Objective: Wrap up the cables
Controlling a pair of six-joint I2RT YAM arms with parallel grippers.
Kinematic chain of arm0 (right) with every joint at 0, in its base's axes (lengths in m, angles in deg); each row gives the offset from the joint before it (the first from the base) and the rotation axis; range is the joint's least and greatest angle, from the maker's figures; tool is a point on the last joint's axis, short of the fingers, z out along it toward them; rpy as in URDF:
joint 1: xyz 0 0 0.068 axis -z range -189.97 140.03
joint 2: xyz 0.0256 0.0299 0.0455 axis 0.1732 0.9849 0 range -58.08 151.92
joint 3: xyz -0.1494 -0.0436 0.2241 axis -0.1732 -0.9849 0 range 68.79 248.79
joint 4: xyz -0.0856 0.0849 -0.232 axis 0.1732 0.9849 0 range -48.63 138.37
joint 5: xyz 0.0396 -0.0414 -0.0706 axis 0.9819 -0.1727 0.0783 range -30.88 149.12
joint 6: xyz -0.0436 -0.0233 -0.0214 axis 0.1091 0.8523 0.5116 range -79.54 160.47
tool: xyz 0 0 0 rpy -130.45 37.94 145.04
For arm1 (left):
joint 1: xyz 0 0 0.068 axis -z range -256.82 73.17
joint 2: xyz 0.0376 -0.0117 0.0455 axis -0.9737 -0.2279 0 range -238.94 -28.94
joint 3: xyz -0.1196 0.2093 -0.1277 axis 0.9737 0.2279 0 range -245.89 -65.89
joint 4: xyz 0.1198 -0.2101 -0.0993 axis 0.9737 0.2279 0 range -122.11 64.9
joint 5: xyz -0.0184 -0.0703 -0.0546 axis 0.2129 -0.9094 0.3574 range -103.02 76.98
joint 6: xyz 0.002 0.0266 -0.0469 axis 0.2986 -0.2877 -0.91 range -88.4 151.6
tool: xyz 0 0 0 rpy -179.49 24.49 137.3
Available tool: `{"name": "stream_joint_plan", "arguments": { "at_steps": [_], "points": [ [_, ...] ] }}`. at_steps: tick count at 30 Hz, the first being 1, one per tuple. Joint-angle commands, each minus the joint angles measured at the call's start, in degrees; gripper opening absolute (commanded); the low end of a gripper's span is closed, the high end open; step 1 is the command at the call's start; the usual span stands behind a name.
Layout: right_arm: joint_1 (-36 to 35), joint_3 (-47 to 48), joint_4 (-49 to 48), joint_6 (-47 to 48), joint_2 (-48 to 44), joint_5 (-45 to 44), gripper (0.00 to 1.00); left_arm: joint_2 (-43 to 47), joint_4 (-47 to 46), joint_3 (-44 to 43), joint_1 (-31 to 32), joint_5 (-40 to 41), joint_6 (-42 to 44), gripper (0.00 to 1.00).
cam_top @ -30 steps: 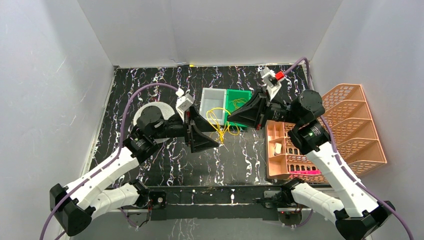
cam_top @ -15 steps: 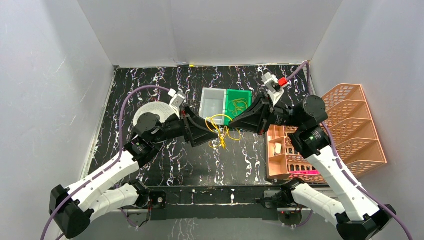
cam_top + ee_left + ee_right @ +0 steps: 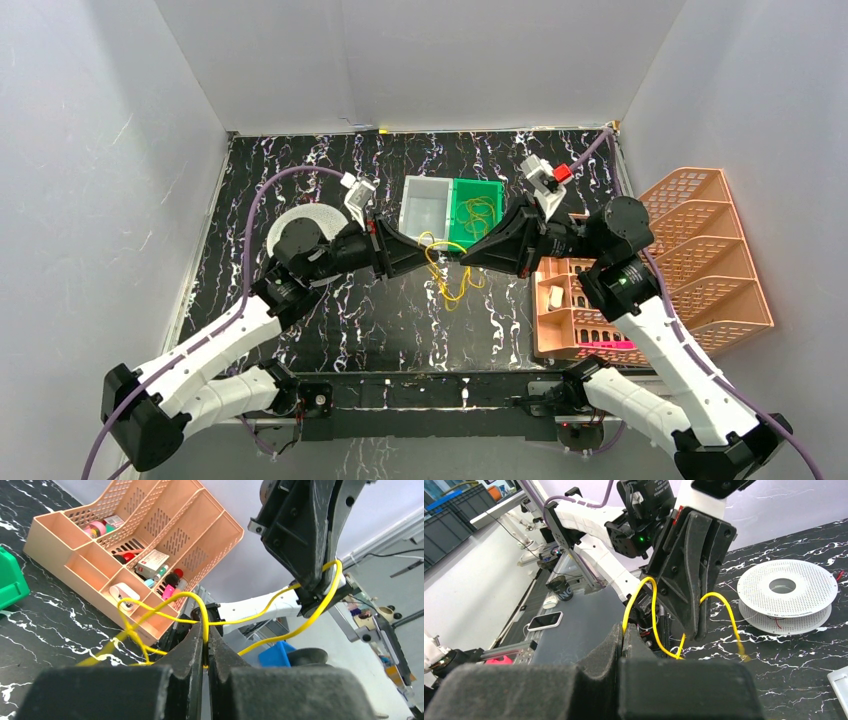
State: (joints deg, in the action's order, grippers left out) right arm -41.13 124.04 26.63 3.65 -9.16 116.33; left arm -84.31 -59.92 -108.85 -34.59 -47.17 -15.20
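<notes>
One of the yellow cables [image 3: 453,287] hangs in loops above the table's middle, strung between my two grippers. The left gripper [image 3: 436,257] is shut on it; in the left wrist view the cable [image 3: 165,601] rises straight out of the closed left gripper [image 3: 206,632]. Tip to tip with it, the right gripper [image 3: 466,254] is shut on the same cable [image 3: 653,611], which enters the closed right gripper [image 3: 622,630] in the right wrist view. The white perforated spool [image 3: 296,218] lies flat behind the left arm, partly hidden. More yellow cables [image 3: 479,209] lie in the green bin [image 3: 492,190].
A clear bin [image 3: 425,204] stands beside the green one at the back. A pink compartment organiser [image 3: 700,255] holding small items fills the right side, under the right arm. Grey walls enclose the table on three sides.
The left gripper has swung towards the right one and closed on the yellow cable. The cable's loops still hang in much the same place. The right gripper stayed shut, moving slightly.
</notes>
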Motion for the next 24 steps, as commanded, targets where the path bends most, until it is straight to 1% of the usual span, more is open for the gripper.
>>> {"name": "stream_joint_plan", "arguments": {
  "at_steps": [1,4,7,9,13,18,20,24],
  "points": [
    [-0.13,0.06,1.06,2.96,-2.77,1.63,0.0,2.41,9.04,-6.51,0.21,4.47,6.64,0.0],
    [-0.13,-0.05,7.08,6.86,-4.28,1.96,0.0,2.96,18.73,-12.03,0.21,9.91,11.41,0.0],
    [-0.13,-0.46,13.58,10.92,-6.07,1.78,0.0,3.32,29.6,-18.48,0.08,19.45,16.37,0.0],
    [-0.14,-1.22,15.61,12.05,-7.47,1.62,0.0,3.62,34.31,-21.85,0.14,26.22,19.08,0.0],
    [-0.11,-2.99,18.89,13.82,-10.41,-1.6,0.0,4.13,38.71,-25.71,0.12,36.15,22.65,0.0],
    [-0.13,-4.6,24.48,15.52,-13.12,-6.85,0.0,5.42,42.16,-29.62,0.12,45.8,26.36,0.0],
    [-0.13,-5.38,26.72,15.82,-14.22,-10.46,0.0,6.52,42.6,-30.78,0.12,48.54,28.04,0.0],
    [-0.13,-7.96,29.75,14.46,-16.11,-20.66,0.0,8.63,43.74,-33.54,0.12,52.69,31.45,0.0]
  ]
}}
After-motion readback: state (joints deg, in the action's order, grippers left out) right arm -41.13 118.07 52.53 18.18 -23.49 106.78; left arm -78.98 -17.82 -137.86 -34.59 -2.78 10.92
